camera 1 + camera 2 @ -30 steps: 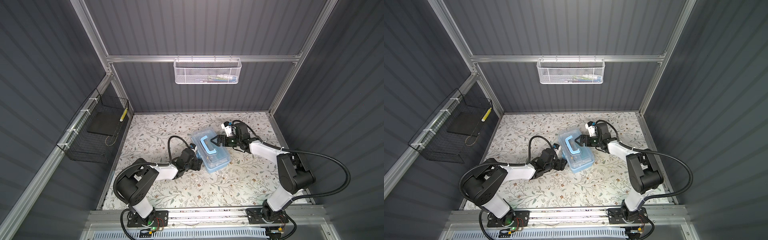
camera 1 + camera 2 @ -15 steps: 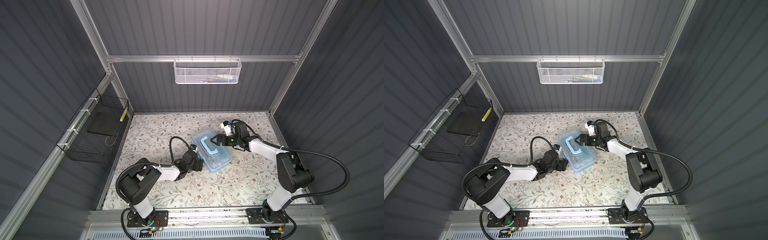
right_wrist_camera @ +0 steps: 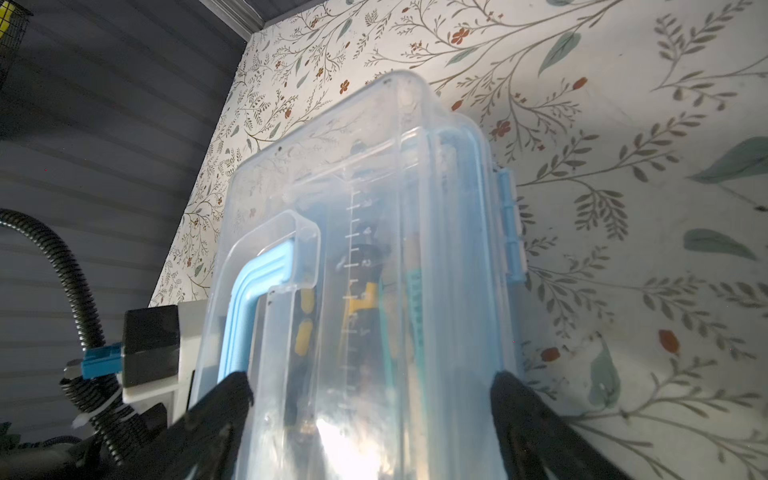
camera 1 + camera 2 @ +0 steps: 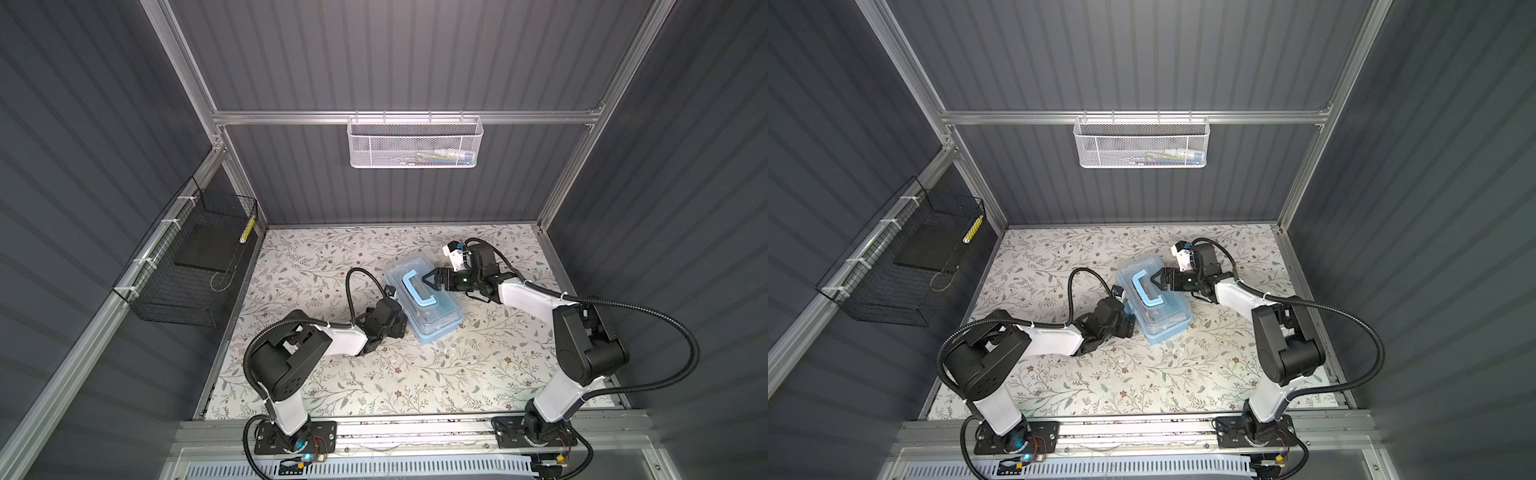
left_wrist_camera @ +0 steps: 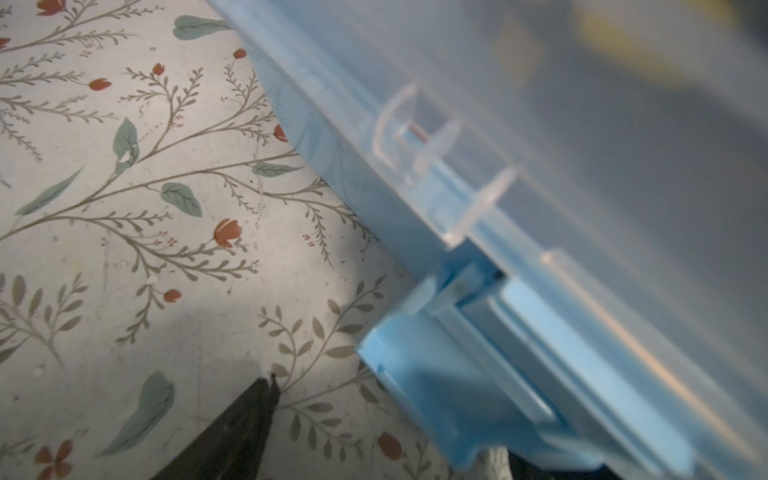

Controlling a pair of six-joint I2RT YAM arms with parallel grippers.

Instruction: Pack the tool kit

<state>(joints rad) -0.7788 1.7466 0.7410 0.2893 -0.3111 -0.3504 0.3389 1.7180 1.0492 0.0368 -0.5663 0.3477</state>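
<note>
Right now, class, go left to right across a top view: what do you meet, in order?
black wire basket → left arm base → tool kit box → right arm base. The white mesh basket is omitted: it overlaps the box.

White link shells (image 4: 528,297) on black joints (image 4: 582,349), ribbed black cables (image 4: 640,308) (blue connector (image 3: 102,361))

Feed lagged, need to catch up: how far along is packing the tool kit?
Done: tools lie inside the box under its lowered clear lid. In hand: right gripper, open, straddles the lid; left gripper, open, sits at the blue side latch, which looks unclipped. Left: fasten it; items show in the white mesh basket.
</note>
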